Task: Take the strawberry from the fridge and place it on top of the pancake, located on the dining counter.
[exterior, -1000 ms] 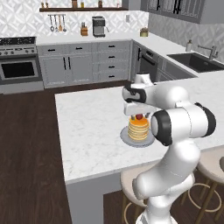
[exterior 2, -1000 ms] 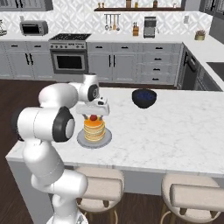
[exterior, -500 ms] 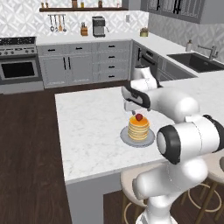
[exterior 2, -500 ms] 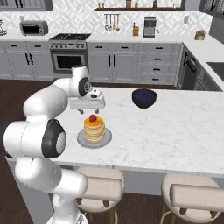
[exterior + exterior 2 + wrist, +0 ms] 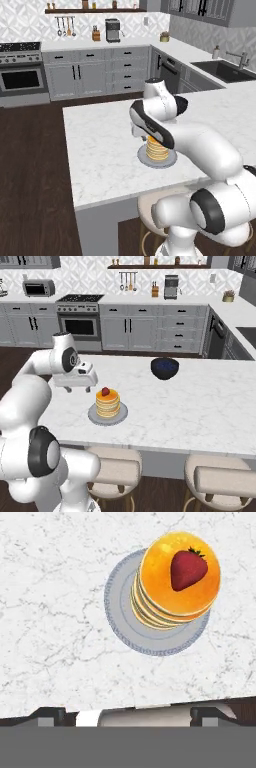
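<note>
Already the strawberry (image 5: 105,391) sits on top of the pancake (image 5: 108,402), on the dining counter (image 5: 200,406). From the right base view, the gripper (image 5: 76,387) hangs at about ten o'clock from it, jaws apart and empty. From the hand view, the strawberry (image 5: 187,568) lies near one o'clock, its tip toward seven o'clock.

A small bright red strawberry (image 5: 188,568) with a dark green leafy tip lies on its side on the top of a stack of round golden-orange pancakes (image 5: 176,582). The stack stands on a round grey plate, about in the middle. The plate rests on the white marbled stone dining counter (image 5: 200,401), near its stool-side edge.
</note>
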Tool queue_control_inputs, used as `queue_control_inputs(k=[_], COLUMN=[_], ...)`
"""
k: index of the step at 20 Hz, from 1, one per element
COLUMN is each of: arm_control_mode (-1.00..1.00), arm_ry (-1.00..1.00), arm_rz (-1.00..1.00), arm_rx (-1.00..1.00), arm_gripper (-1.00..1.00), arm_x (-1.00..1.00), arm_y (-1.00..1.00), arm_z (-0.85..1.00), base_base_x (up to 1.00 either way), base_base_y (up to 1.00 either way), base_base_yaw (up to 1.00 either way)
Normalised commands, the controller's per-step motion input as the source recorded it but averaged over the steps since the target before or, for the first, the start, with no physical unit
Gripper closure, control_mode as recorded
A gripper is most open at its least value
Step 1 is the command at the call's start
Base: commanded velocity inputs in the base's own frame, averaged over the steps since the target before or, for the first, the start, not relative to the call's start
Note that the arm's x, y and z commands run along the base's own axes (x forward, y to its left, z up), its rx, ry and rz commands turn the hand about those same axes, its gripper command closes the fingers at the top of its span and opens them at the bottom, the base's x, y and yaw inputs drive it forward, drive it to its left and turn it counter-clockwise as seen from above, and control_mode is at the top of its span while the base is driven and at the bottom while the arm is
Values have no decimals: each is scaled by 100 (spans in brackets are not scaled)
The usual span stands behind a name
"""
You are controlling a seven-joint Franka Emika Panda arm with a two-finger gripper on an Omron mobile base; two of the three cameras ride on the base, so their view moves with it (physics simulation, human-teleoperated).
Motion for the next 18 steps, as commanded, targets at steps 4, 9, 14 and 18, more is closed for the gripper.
queue_control_inputs(k=[4,9,14,18], arm_control_mode=[-100,-100,-100,-100], arm_ry=[2,7,7,19], arm_rz=[-5,-3,0,0], arm_rx=[3,-4,-1,-5], arm_gripper=[-100,-100,-100,-100], arm_x=[-98,-85,-39,0], arm_y=[83,59,12,2], arm_z=[-5,-38,-7,-15], base_base_x=[0,0,0,0], base_base_y=[0,0,0,0], base_base_yaw=[0,0,0,0])
